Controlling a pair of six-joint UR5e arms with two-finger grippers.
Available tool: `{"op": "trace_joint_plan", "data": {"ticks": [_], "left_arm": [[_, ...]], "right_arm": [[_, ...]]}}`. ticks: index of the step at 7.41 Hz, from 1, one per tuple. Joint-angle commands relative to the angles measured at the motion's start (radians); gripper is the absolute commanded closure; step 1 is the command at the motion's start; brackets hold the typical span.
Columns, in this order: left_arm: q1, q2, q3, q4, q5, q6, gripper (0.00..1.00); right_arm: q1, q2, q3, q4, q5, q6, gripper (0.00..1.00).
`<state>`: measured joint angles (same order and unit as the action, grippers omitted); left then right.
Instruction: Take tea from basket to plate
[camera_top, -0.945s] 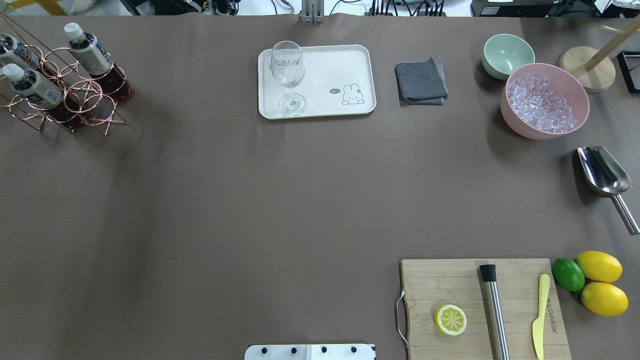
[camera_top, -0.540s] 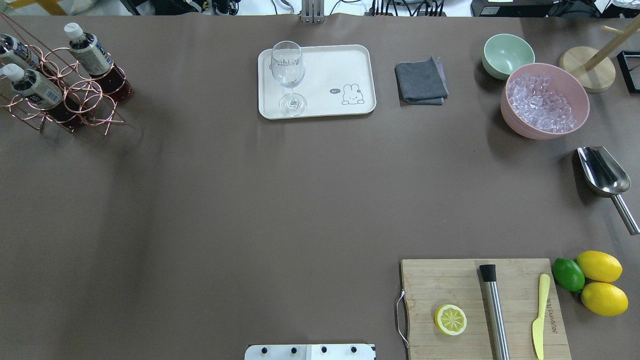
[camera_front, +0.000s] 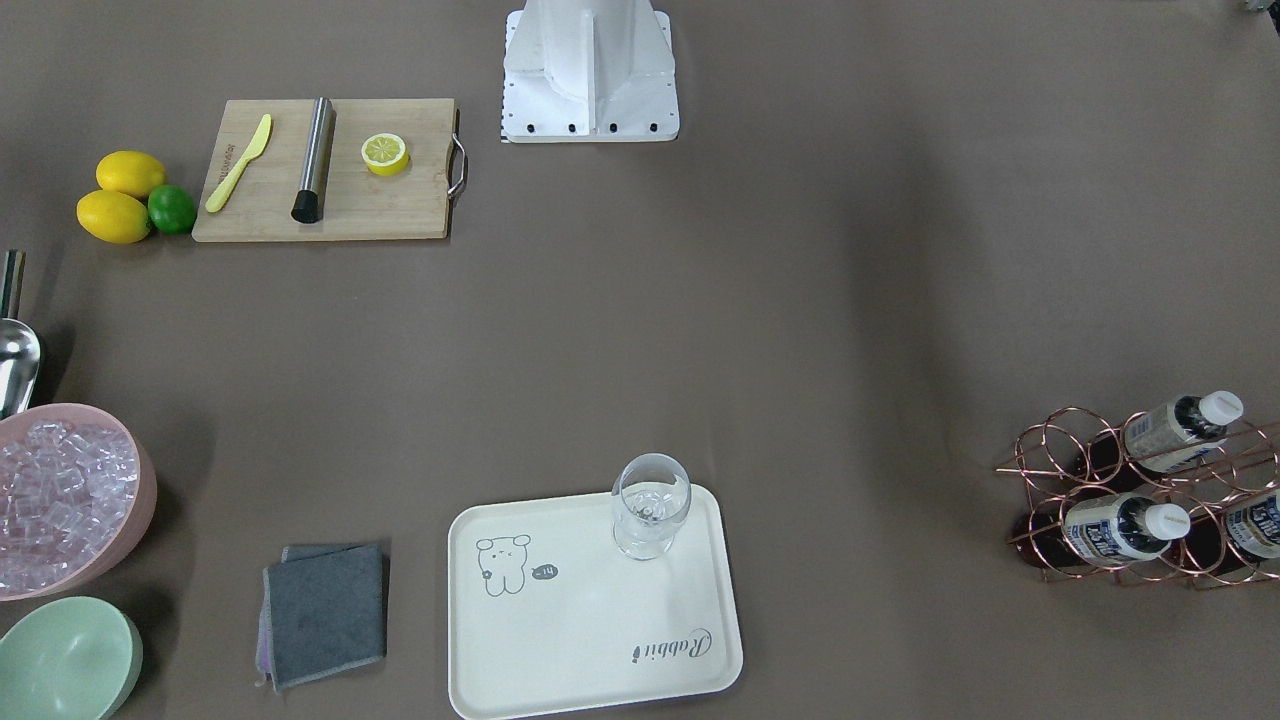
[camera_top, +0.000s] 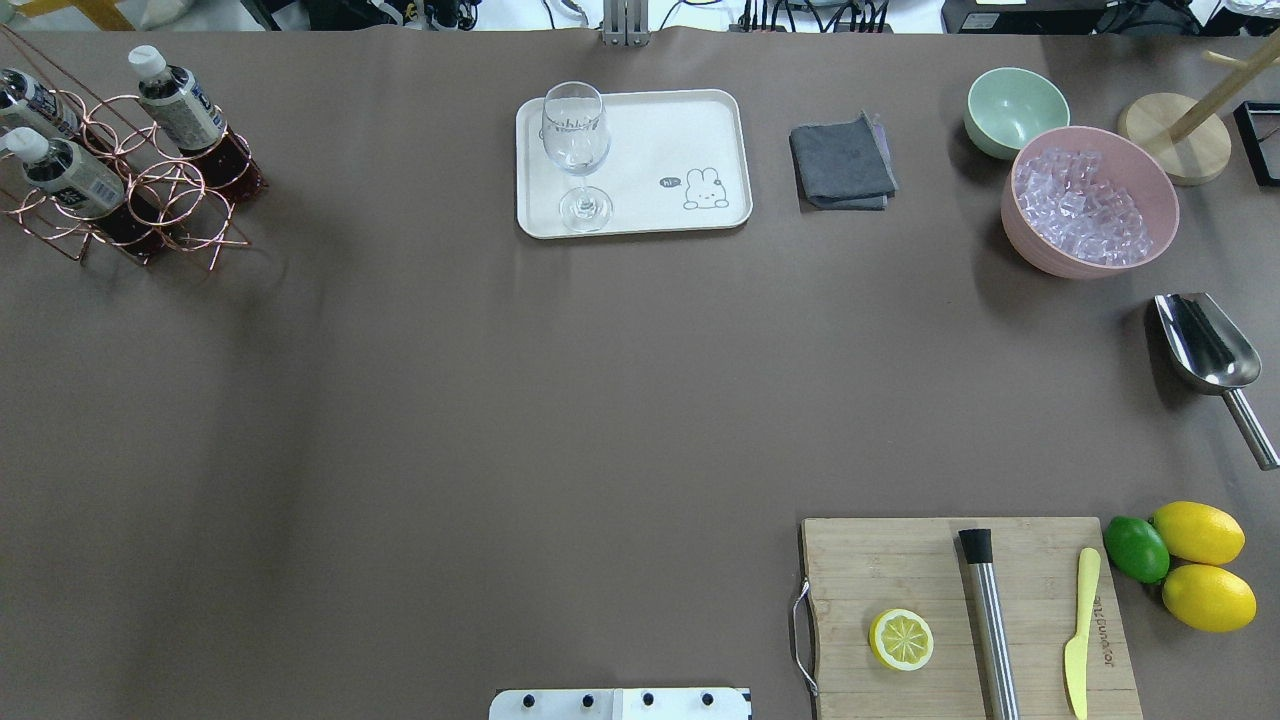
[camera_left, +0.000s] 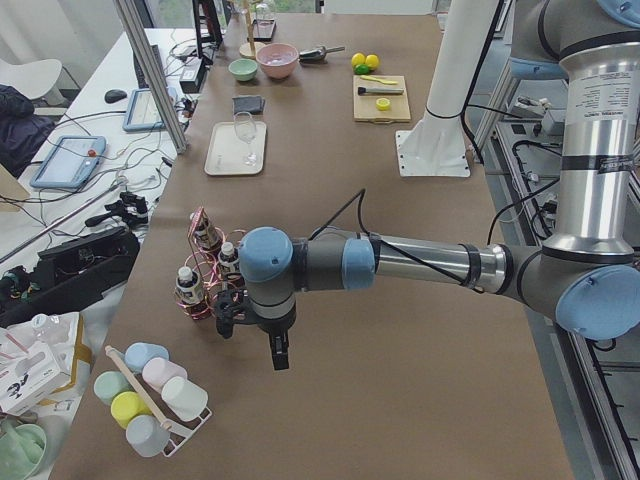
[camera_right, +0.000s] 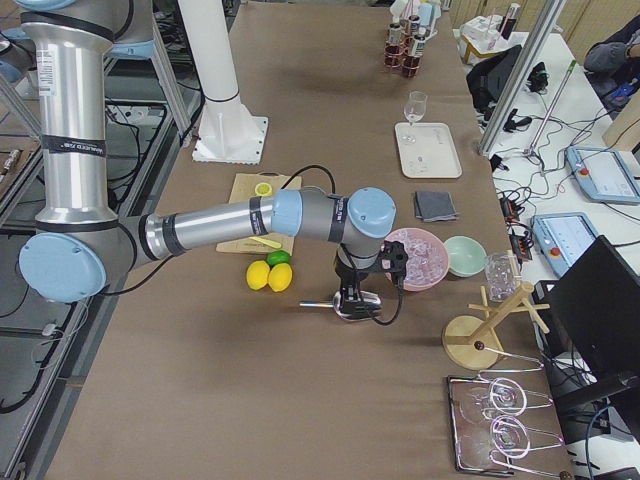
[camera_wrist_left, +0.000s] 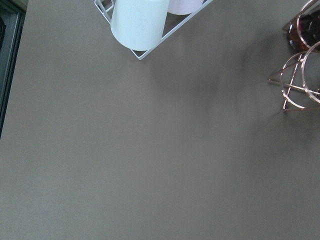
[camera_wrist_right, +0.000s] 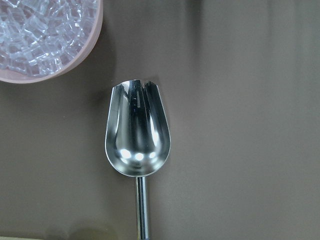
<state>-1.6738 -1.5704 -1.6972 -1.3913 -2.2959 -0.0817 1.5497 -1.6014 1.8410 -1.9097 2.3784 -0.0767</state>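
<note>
three tea bottles (camera_top: 180, 105): all stand in the basket (camera_top: 165, 190) at the far left corner of the table, each leaning a little in its ring. none is on the plate (camera_top: 660, 130).
plate: far middle of the table, well apart from the basket. a wine glass (camera_top: 575, 130) stands on its left end and the rest is bare.
risk, snag: a bottle pulled out at a slant may catch on a wire ring. the basket looks light and could lift or tip with it.
risk, neighbours: the bottles sit close together, so fingers coming down wide may knock the next one.
risk, slip: the plastic is smooth and round, and a shallow hold on the cap could give way on the long carry.
risk, glass: a low sideways approach to the plate could topple the glass. the bare end by the drawing looks safer.
left arm: stretched out low, with the left gripper (camera_left: 255, 335) pointing down near the basket, between it and a rack of cups (camera_left: 150, 395). it is not over any bottle.
left gripper state: shows in the side view only, so i cannot tell whether the fingers are apart or together.
right arm: reaches out low, with the right gripper (camera_right: 362, 290) above the metal scoop (camera_wrist_right: 137, 130) beside the ice bowl (camera_wrist_right: 45, 40), far from the tea.
right gripper state: cannot tell either.
</note>
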Motion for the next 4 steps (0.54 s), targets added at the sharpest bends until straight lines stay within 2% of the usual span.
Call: {"op": "trace_joint_plan", "data": {"ticks": [1,2,4], "left_arm": [[-0.004,-0.218,-0.006,0.309,-0.025,-0.153,0.02],[-0.001,-0.223,-0.015,0.267,-0.052,-0.299,0.02],[-0.001,-0.276,-0.012,0.253,-0.074,-0.41,0.02]], "right_arm": [[0.0,0.0,0.0,0.0,-0.002,0.0,0.01],[0.0,0.0,0.0,0.0,-0.002,0.0,0.01],[0.0,0.0,0.0,0.0,-0.002,0.0,0.01]]}}
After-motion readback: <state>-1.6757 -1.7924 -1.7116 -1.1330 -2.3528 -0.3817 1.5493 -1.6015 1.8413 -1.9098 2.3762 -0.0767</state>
